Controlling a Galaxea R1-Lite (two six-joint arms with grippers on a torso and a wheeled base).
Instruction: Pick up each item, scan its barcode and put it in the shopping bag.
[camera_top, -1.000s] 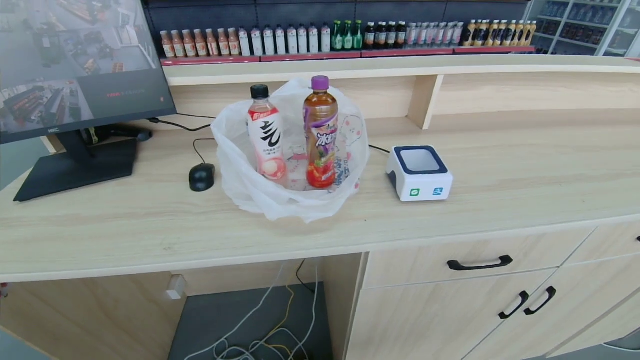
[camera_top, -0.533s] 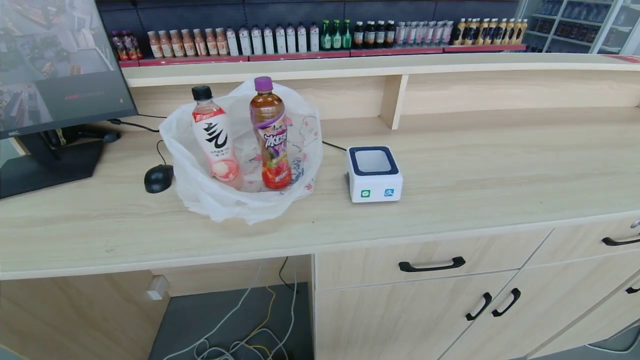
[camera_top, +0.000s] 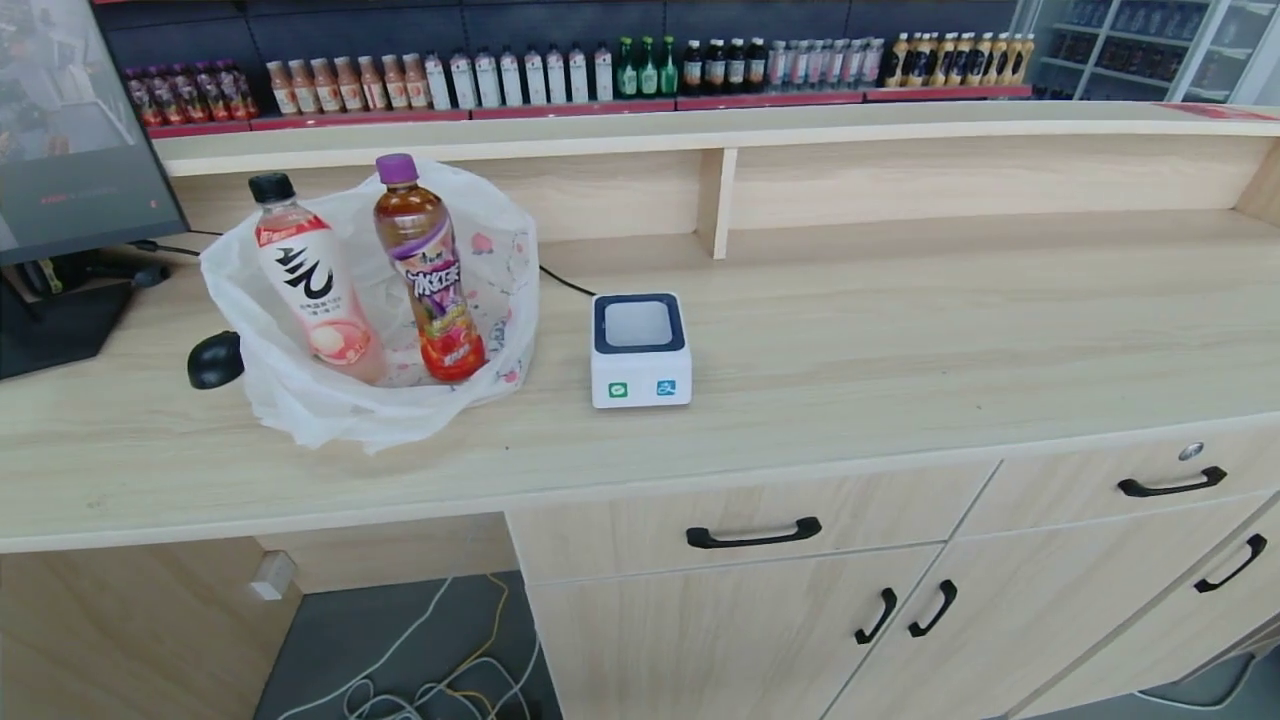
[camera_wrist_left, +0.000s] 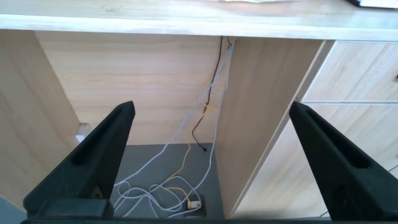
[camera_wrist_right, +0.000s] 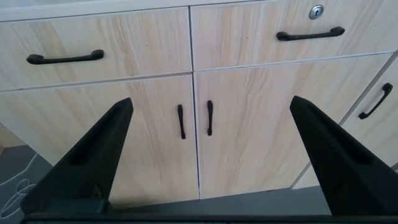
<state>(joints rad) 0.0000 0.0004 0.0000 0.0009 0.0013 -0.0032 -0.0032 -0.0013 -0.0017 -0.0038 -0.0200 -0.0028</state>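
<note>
A white plastic shopping bag (camera_top: 300, 400) stands open on the wooden counter (camera_top: 900, 350). Two bottles stand upright inside it: a pink drink with a black cap (camera_top: 305, 280) and a brown tea with a purple cap (camera_top: 430, 270). Just beside the bag sits the white barcode scanner (camera_top: 640, 350) with its blue-rimmed window facing up. My left gripper (camera_wrist_left: 211, 162) is open in front of the counter, higher than its top, its camera facing the gap under the counter with loose cables (camera_wrist_left: 168, 193). My right gripper (camera_wrist_right: 208, 162) is open in front of the cabinet doors (camera_wrist_right: 193, 124), holding nothing.
A black mouse (camera_top: 214, 360) lies beside the bag, and a monitor (camera_top: 70, 150) stands at the counter's far left end. A raised shelf (camera_top: 700, 130) runs along the back, with rows of bottles (camera_top: 600, 70) behind it. Drawers with black handles (camera_top: 753, 535) sit below.
The whole head view has shifted, so the camera has moved sideways to the right; bag, bottles and scanner keep their places on the counter.
</note>
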